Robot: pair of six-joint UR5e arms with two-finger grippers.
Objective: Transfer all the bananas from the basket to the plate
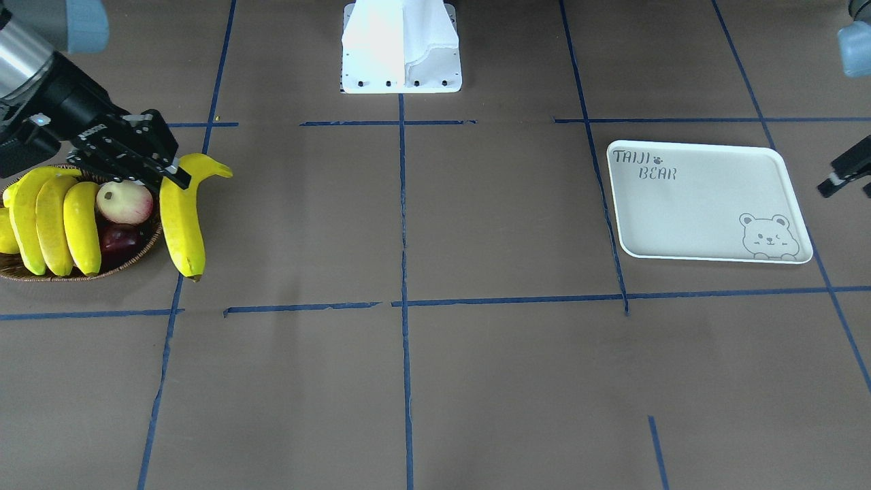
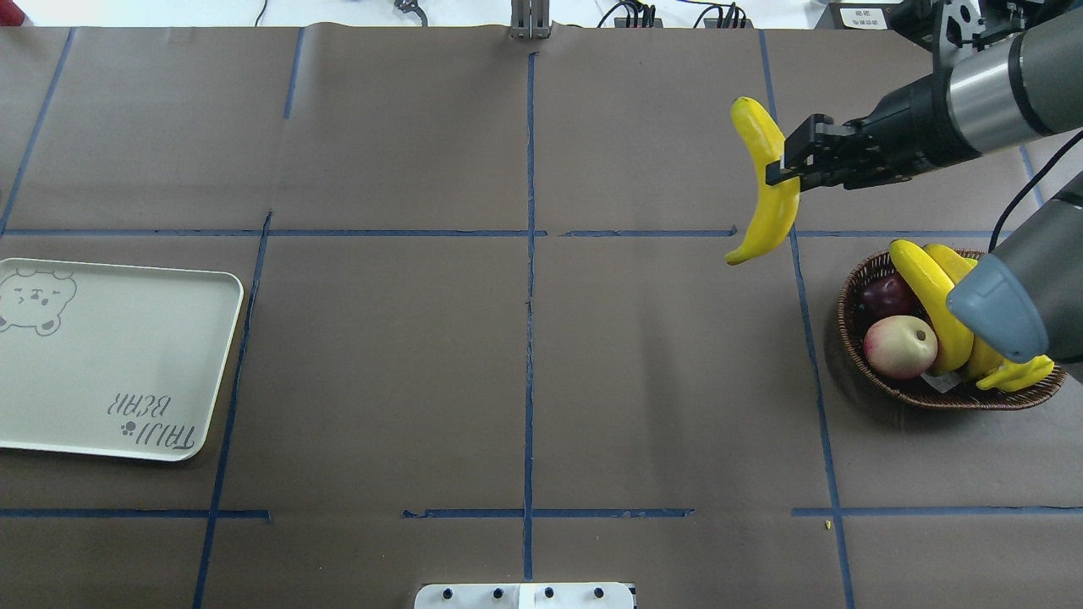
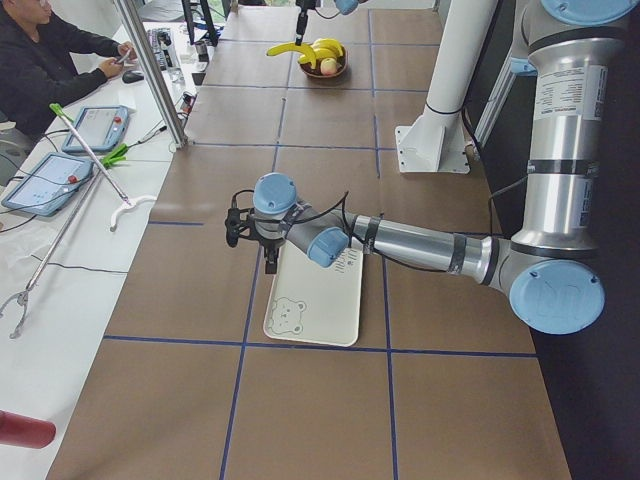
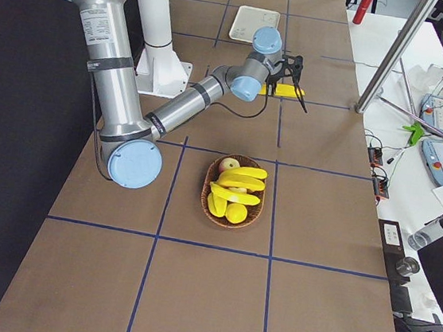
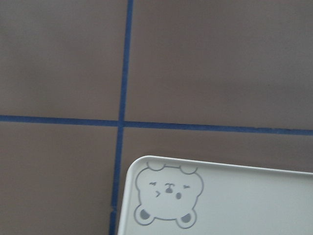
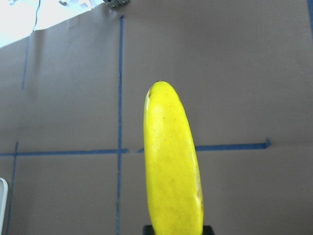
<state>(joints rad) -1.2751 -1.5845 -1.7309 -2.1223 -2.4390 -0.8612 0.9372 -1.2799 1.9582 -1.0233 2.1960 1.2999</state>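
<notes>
My right gripper (image 2: pixel 780 172) is shut on a bright-yellow banana (image 2: pixel 772 222) and holds it in the air beside the basket (image 2: pixel 853 340), on the side towards the table's middle. The held banana stands in the middle of the right wrist view (image 6: pixel 171 166). In the front view it hangs just outside the basket's rim (image 1: pixel 136 258). Three bananas (image 1: pixel 54 224) lie in the dark wicker basket. The white plate (image 2: pixel 101 355) lies bare at the other end of the table. My left gripper (image 1: pixel 838 180) hovers by the plate's bear corner (image 5: pixel 168 196); its jaws are open.
The basket also holds a pale pink-and-cream round fruit (image 1: pixel 124 202), a dark red fruit (image 1: pixel 119 239) and a yellow fruit at its far end (image 1: pixel 5 235). The robot's white base (image 1: pixel 401 54) stands at the table's middle edge. An operator (image 3: pixel 45 65) sits beside the table.
</notes>
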